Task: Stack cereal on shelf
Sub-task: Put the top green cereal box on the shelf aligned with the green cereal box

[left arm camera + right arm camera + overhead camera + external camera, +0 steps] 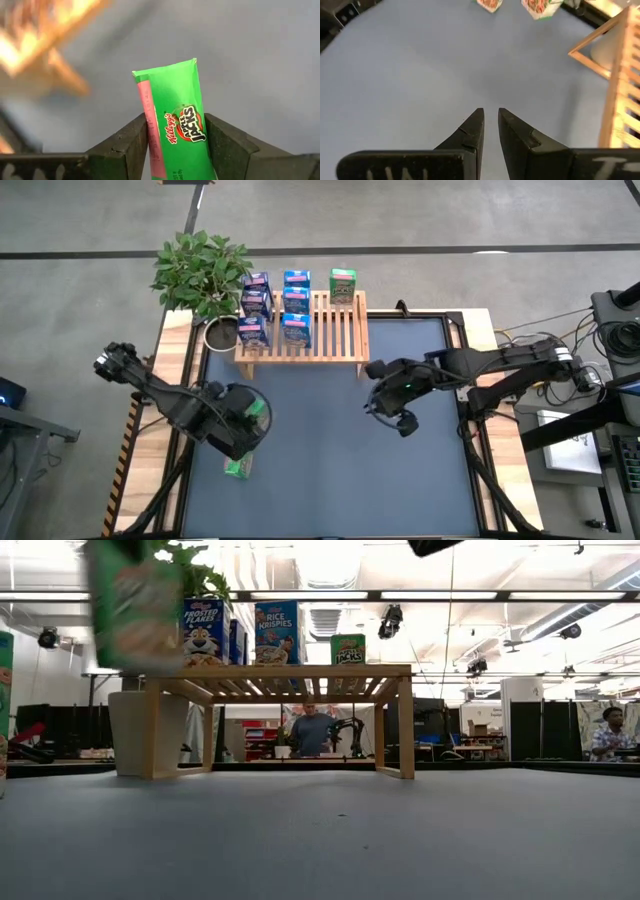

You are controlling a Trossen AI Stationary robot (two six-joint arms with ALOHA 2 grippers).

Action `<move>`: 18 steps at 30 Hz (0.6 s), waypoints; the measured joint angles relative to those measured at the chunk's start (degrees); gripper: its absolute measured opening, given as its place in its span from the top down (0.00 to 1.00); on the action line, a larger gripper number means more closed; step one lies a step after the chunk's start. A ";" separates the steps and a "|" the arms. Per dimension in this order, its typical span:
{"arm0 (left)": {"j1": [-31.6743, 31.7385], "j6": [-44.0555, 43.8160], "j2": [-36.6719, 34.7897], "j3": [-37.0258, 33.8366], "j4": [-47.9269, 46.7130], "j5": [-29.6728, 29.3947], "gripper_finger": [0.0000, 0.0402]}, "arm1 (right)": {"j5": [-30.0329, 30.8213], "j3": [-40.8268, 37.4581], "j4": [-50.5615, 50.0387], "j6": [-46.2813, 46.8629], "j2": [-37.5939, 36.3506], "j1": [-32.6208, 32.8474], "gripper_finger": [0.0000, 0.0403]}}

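Observation:
My left gripper (250, 418) hovers over the blue mat's near left part, shut on a green cereal box (172, 125), which also shows high up in the low view (135, 605). A second green cereal box (237, 468) rests on the mat near it. The wooden shelf (340, 330) stands at the far side on its side legs. On its slats stand several blue cereal boxes (295, 305) and one green one (343, 284). My right gripper (378, 402) hangs over the mat's right half, shut and with nothing in it (490, 112). My left gripper pinches the green box between its two fingers, one on each side of the face with the pink strip (148, 135) and logo. The fingers slant downward. The box's far end (165, 70) sticks out past the fingertips, and the box is lifted clear of the mat.
A potted green plant (205, 275) stands at the shelf's left end. Bare blue mat (330, 450) stretches between the arms and the shelf. Wooden table borders (480, 325) frame the mat. People and equipment show in the room beyond (315, 730).

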 joint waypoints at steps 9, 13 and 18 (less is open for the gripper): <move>7.13 37.68 10.09 22.76 3.89 -3.55 0.59 | -0.07 -1.80 -0.71 1.55 -5.75 0.00 0.88; 10.60 53.92 16.21 34.07 3.78 -1.41 0.59 | -0.19 -3.69 0.63 2.91 -7.42 0.00 0.88; 15.17 69.92 23.54 47.59 3.04 1.57 0.59 | -0.47 -7.64 4.81 4.43 -9.68 0.00 0.88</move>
